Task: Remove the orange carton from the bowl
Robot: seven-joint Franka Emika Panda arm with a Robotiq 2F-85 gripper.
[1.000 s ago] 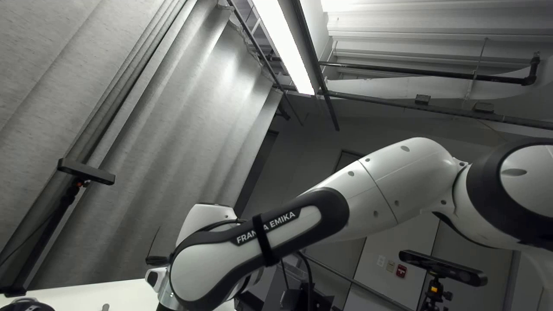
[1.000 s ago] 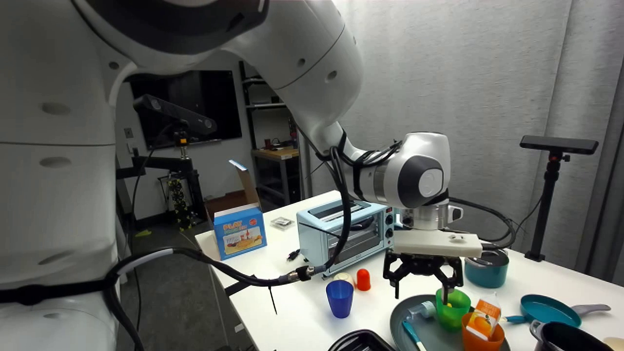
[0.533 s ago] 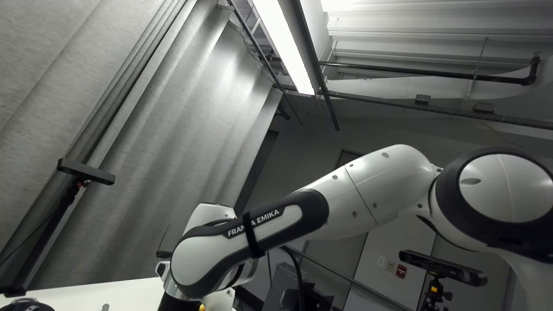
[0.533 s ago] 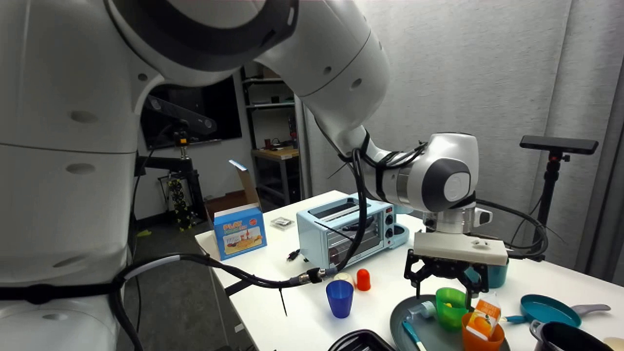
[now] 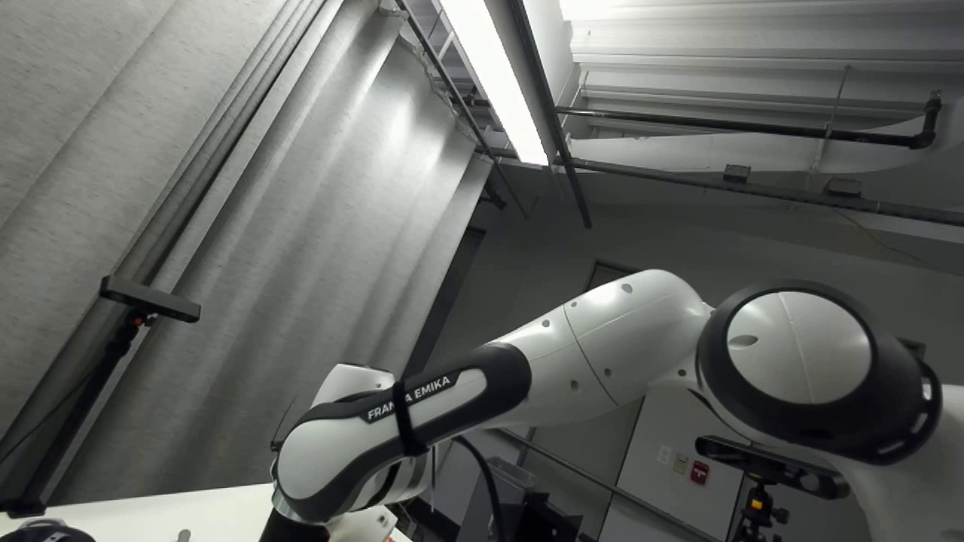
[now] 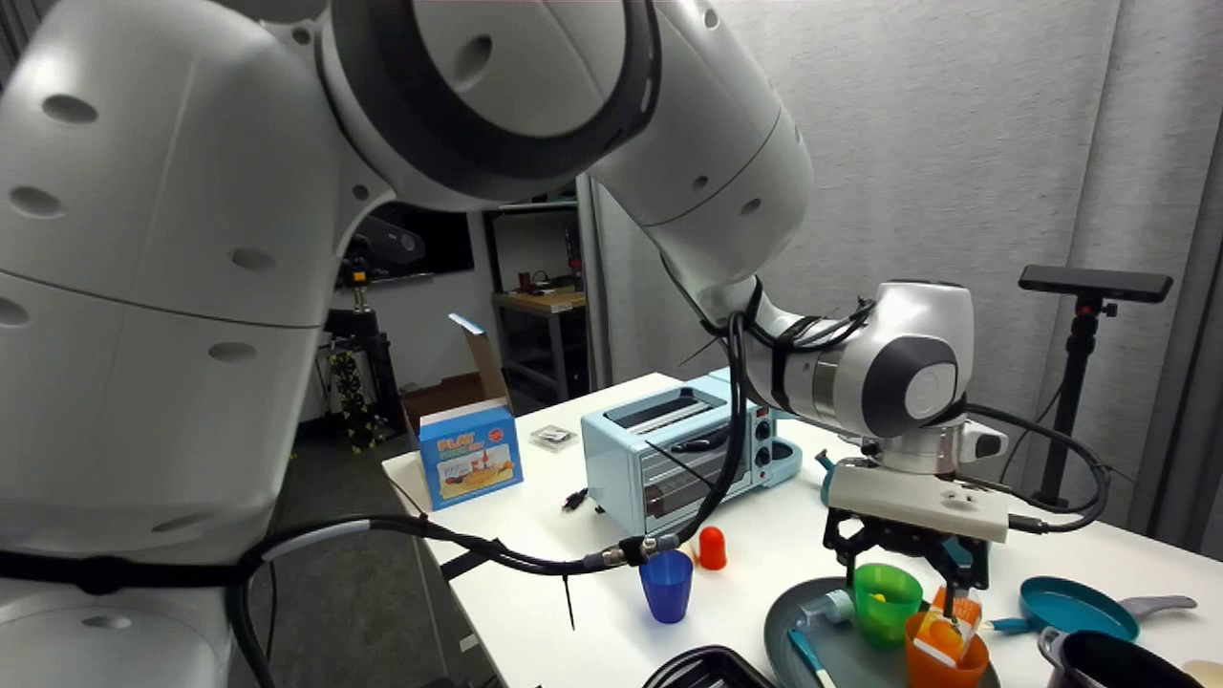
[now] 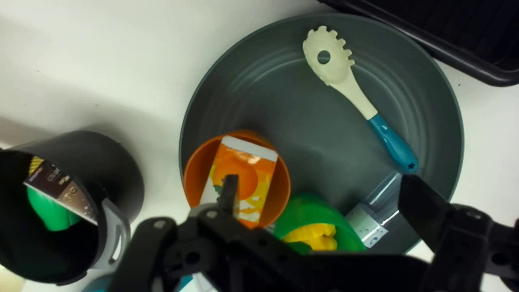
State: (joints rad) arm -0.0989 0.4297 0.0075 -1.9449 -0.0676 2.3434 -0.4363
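Leaning at an angle, the orange carton sat in the orange cup. The gripper held its fingers spread wide, one overlapping the carton in the wrist view; contact was indeterminate. Just beside, a green cup shared the gray plate on the worktop.

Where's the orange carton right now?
In the wrist view, the orange carton is left of centre, tilted inside the orange cup, which stands on the grey plate with the green cup close by at lower right.
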